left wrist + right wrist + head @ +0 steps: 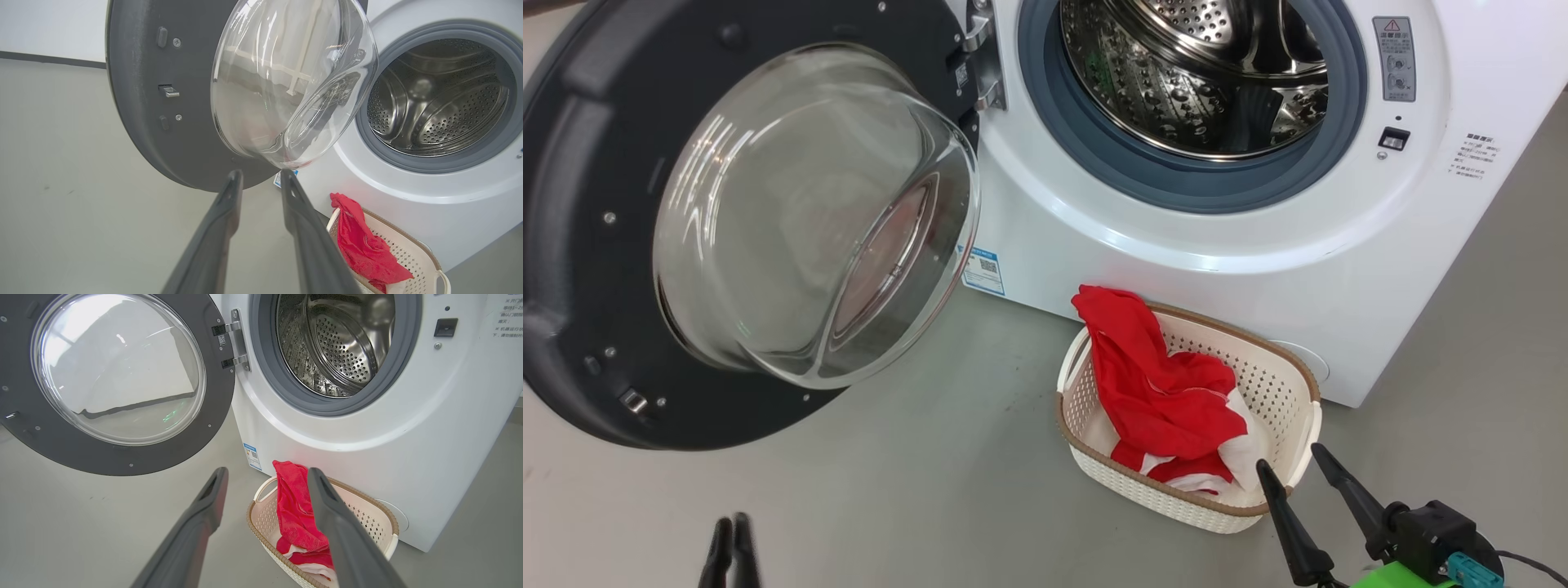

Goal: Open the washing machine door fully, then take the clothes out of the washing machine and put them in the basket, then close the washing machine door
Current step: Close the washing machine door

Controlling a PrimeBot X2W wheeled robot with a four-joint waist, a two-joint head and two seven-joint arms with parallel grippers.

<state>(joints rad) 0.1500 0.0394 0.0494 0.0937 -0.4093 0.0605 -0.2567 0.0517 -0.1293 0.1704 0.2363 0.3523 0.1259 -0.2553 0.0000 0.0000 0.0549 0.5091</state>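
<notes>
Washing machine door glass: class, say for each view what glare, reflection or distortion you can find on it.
Head view: white glare streaks on the upper left of the washing machine door glass. Left wrist view: the bulging glass carries a pale cross-shaped reflection. Right wrist view: the glass mirrors a pale surface with a dark band and a green glint.

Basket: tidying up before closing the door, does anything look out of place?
Slightly: the bright red and white fabric lies in the cream perforated plastic basket, but one end pokes above the far left corner's brown rim.
</notes>
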